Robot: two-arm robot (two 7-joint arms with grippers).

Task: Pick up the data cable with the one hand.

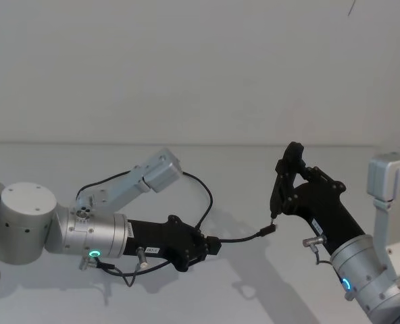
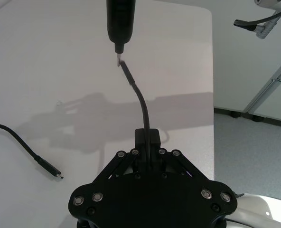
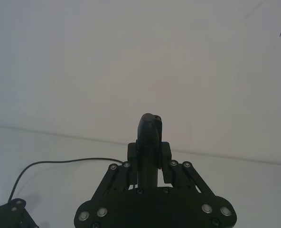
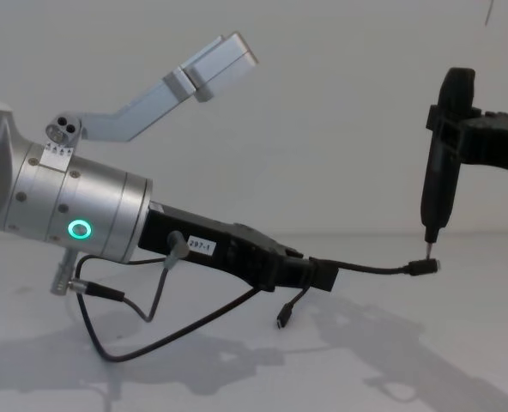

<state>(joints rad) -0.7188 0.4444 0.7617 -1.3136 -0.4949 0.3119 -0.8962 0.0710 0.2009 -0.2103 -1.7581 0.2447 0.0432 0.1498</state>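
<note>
Left gripper (image 4: 323, 276) clamped on the data cable (image 1: 203, 196) near one plug, held above the table (image 1: 254, 297); far end trails on the surface. Right gripper (image 1: 288, 177) closed on an upright black tool (image 4: 443, 163), tip just above the held plug (image 4: 424, 267). Risk: the short cable stub could flex or slip if the tip presses down.

The white table (image 2: 45, 57), plain and matte with a rounded far corner, carries one end of the black cable (image 2: 24, 147), which lies curved on its surface and ends in a small plug, well in from the edges.
</note>
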